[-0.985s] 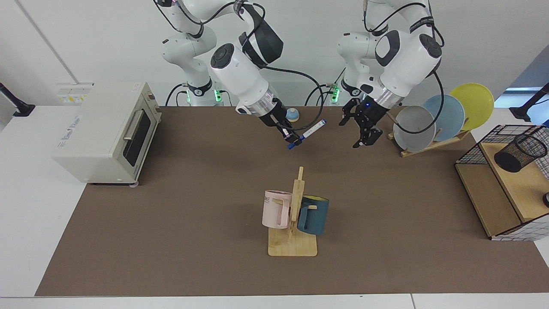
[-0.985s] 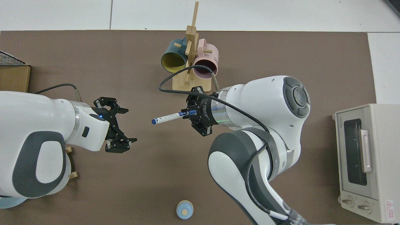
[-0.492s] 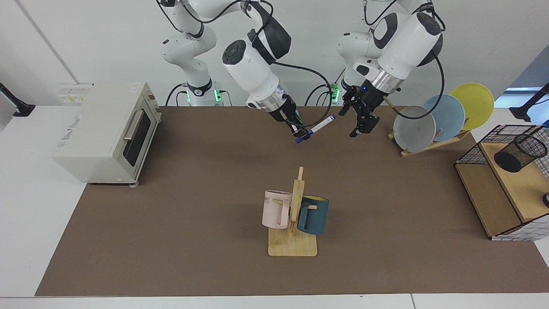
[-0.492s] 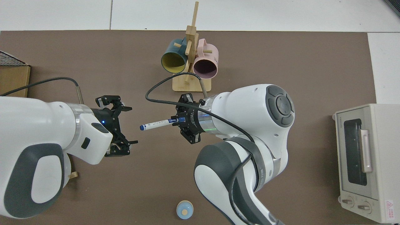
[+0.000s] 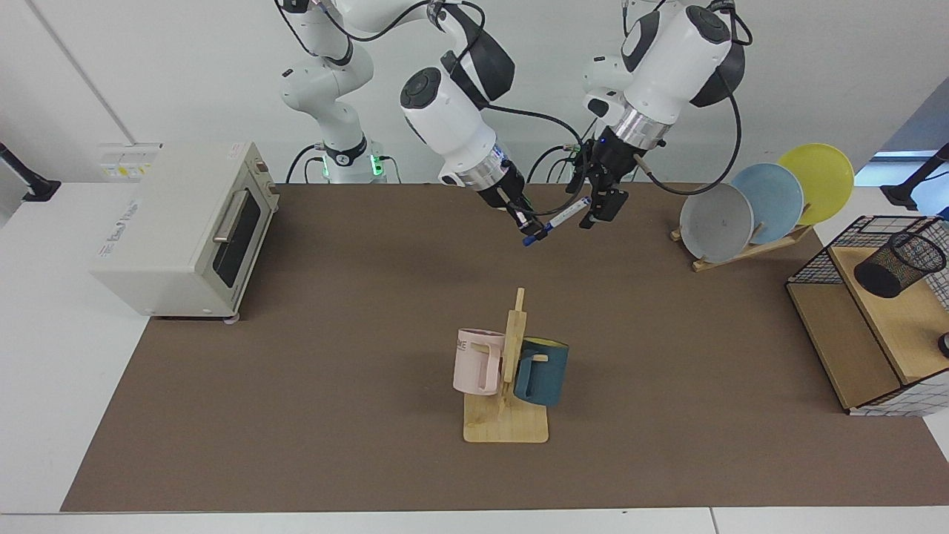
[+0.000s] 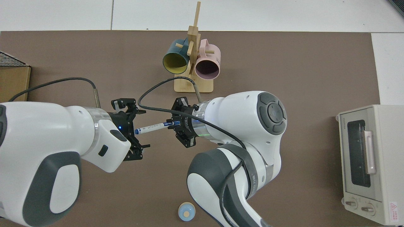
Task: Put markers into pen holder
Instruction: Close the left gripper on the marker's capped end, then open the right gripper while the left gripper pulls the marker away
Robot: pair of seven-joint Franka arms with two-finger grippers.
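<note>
Above the far middle of the tabletop (image 5: 311, 356), the right gripper (image 5: 528, 222) is clamped on the capped end of the marker (image 5: 557, 219), holding it aloft and slanted. Its free end reaches between the spread fingers of the left gripper (image 5: 599, 202), which grips nothing. The pen holder (image 5: 898, 264) stands upright in the wire basket (image 5: 815, 259), well apart.

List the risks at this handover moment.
1. The right gripper clamps the marker by one end only, so a nudge from the open left gripper may tilt it.
2. A release before the left gripper closes would drop it; it hangs above the table.
</note>
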